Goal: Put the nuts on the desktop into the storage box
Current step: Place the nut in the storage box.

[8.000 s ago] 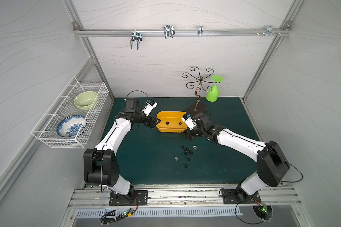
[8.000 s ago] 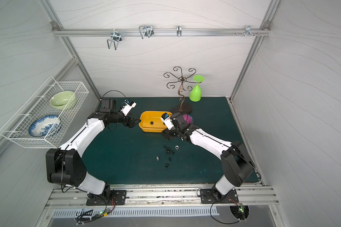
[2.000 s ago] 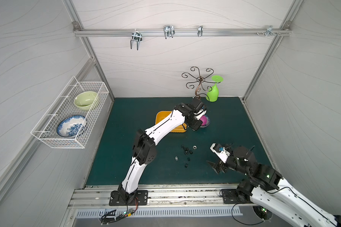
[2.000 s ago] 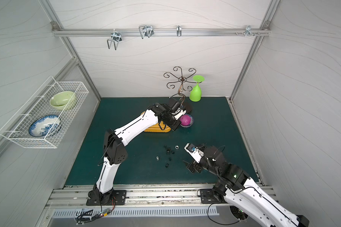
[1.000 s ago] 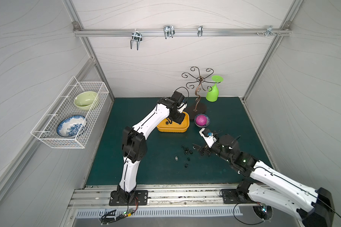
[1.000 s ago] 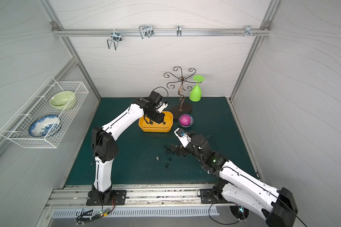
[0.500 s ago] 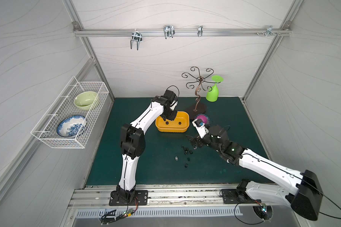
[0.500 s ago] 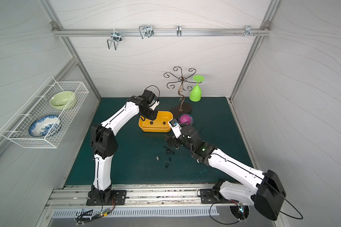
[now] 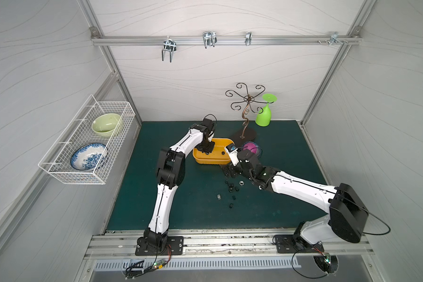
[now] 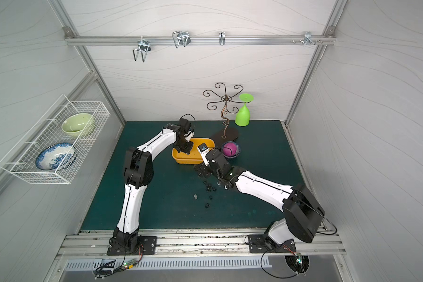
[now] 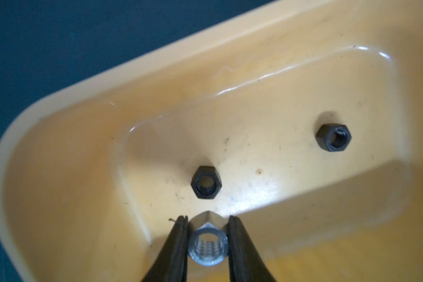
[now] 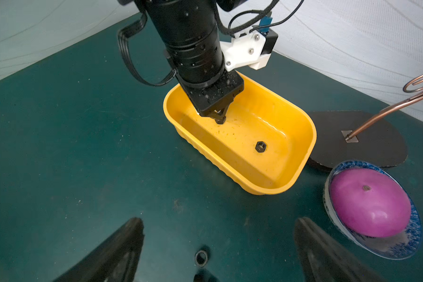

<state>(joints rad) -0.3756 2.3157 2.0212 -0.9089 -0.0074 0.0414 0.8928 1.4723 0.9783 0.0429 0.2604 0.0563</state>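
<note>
Currently I read the left end effector [image 11: 207,217] as closed on a silver nut [image 11: 207,246], pinched across its flats between both fingers, above the floor at the left end of the storage box [image 9: 213,161]. Two black nuts [image 11: 206,182] lie on the box floor, well apart. The box rests on the worktop [image 9: 266,212], far of centre. The right end effector [image 12: 217,227] stands wide open and empty, low over the worktop just near of the box. The loose nuts [image 9: 232,189] lie scattered on the worktop beside it.
</note>
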